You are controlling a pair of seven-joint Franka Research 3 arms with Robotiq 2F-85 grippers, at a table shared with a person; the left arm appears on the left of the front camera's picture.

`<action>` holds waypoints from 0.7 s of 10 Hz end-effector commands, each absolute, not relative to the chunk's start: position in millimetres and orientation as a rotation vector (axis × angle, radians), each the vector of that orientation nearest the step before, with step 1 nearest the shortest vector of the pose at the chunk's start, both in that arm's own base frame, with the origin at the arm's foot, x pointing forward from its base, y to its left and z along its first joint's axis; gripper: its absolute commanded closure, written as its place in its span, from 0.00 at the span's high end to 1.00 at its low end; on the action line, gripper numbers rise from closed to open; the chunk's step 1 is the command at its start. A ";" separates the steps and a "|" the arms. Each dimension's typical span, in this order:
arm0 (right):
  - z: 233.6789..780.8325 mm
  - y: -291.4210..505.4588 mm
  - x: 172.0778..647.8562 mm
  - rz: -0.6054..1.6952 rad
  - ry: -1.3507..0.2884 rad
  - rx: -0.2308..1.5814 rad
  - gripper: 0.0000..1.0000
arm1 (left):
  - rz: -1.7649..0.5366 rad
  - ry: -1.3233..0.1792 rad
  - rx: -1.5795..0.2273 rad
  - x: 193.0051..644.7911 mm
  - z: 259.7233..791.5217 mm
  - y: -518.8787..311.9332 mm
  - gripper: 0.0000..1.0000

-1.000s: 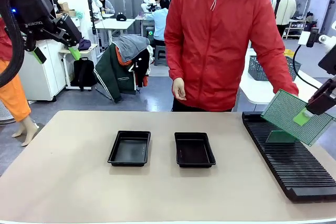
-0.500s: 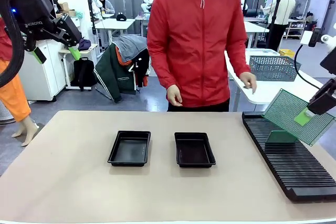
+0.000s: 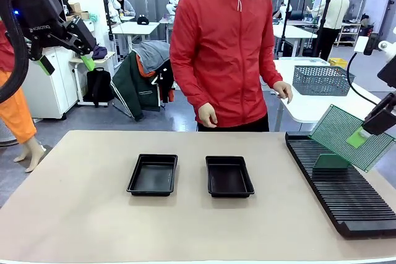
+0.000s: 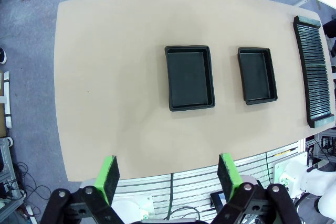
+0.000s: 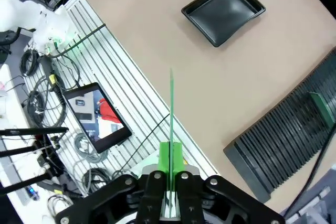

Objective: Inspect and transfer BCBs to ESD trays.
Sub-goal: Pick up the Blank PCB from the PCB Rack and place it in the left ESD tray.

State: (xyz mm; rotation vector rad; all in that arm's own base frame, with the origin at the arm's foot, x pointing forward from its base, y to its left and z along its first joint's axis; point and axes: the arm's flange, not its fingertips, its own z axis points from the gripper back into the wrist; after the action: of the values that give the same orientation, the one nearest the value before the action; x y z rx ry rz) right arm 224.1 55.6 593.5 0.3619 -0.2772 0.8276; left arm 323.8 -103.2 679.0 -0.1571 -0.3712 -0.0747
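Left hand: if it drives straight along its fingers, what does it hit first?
Likely the left tray or bare table right beside it; nothing lies between them and the left hand. Depth unclear.

A person in a red jacket [image 3: 226, 47] stands at the far side of the tan table [image 3: 74, 214]. A long black ribbed rack [image 3: 346, 202] lies along the table's right edge. Behind it is a white side table [image 3: 303, 108] with a grey mesh basket [image 3: 322, 80] on top. At the back left, jackets [image 3: 145, 78] are heaped over a seat, with a black backpack [image 3: 99, 85] and a white cabinet [image 3: 49, 88] near them. Off the tan table's near edge lies a lit tablet [image 5: 100, 116], with loose cables [image 5: 42, 72] beside it.
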 end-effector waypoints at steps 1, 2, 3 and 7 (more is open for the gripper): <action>591.6 88.5 246.5 0.653 -0.234 0.449 0.03 | -0.068 -0.371 -0.155 323.5 678.4 -102.5 1.00; 586.6 106.8 259.5 0.578 -0.207 0.496 0.03 | -0.068 -0.371 -0.155 323.5 678.4 -102.5 1.00; 578.5 121.9 273.7 0.481 -0.182 0.539 0.03 | -0.068 -0.371 -0.155 323.5 678.4 -102.5 1.00; 535.0 200.8 318.3 0.288 -0.159 0.706 0.03 | -0.068 -0.371 -0.155 323.5 678.4 -102.5 1.00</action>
State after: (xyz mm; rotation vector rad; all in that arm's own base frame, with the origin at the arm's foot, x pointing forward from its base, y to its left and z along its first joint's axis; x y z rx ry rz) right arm 310.8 176.9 539.5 0.6579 -0.1308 0.3258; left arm 323.7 -103.3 679.2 -0.1573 -0.3715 -0.0750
